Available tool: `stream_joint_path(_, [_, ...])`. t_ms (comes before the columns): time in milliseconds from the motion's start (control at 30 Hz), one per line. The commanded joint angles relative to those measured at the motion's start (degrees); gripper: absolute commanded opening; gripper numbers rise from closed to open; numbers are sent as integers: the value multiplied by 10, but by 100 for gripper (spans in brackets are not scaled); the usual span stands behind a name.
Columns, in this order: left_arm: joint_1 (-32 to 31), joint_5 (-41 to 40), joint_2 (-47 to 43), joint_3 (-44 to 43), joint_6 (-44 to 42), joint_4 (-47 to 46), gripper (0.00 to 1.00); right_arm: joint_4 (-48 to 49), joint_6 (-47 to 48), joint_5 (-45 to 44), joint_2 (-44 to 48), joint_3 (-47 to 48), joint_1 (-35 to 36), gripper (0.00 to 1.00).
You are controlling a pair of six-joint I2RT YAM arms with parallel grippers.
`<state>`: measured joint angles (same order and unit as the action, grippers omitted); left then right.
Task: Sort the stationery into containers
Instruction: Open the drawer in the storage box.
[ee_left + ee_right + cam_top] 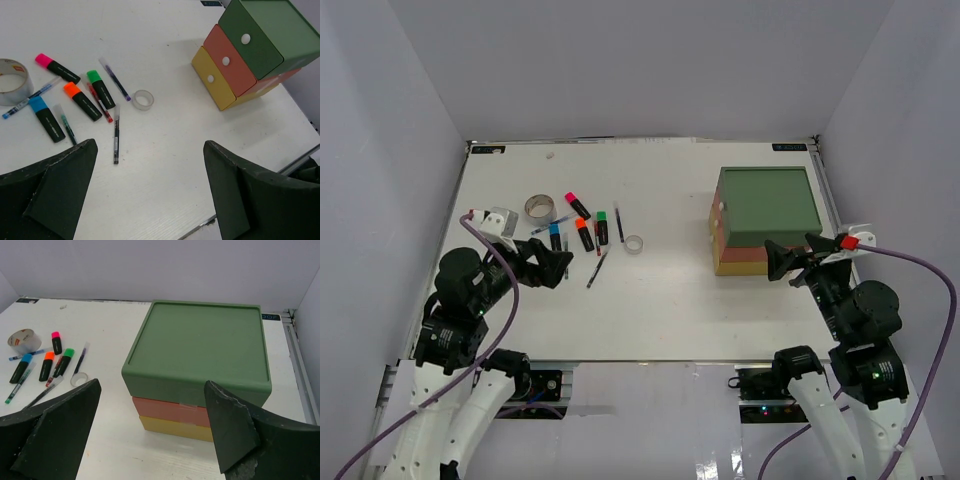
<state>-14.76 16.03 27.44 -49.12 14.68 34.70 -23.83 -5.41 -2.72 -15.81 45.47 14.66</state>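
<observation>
The drawer stack [765, 205] stands at the right, with a green top [200, 340], an orange-red middle [170, 410] and a yellow bottom [170, 426], all shut. Highlighters with pink [56, 69], orange [82, 101], green [100, 89] and blue [46, 118] caps lie at the left with thin pens [116, 135]. A grey tape roll [11, 81] and a white tape roll [142, 99] lie beside them. My left gripper [545, 270] is open and empty just near of the highlighters. My right gripper [790, 262] is open and empty at the stack's near side.
White walls close in the table [660, 300] on three sides. A purple-tipped pen [115, 79] lies between the green highlighter and the white roll. The stack's knobbed drawer fronts [226, 61] face left.
</observation>
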Motion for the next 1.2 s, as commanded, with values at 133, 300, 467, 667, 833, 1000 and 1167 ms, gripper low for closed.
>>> stream_joint_path(133, [-2,58,95,-6,61,-50,98,29,7,21,-59,17,2,90])
stream_joint_path(300, [-2,120,210,-22,128,-124,98,36,8,72,-165,66,2,90])
stream_joint_path(467, [-11,210,328,-36,234,-274,98,41,-2,29,-273,144,2,90])
stream_joint_path(667, [-90,175,490,-145,284,-329,98,21,13,-55,-388,232,0,90])
stream_joint_path(833, [-143,174,624,-233,339,-379,97,-1,10,-87,-441,276,-44,90])
stream_joint_path(1000, [-170,184,712,-301,374,-405,94,-7,-7,-23,-476,279,-110,90])
stream_joint_path(1167, [-190,182,771,-346,402,-428,89,-9,-18,57,-495,263,-210,90])
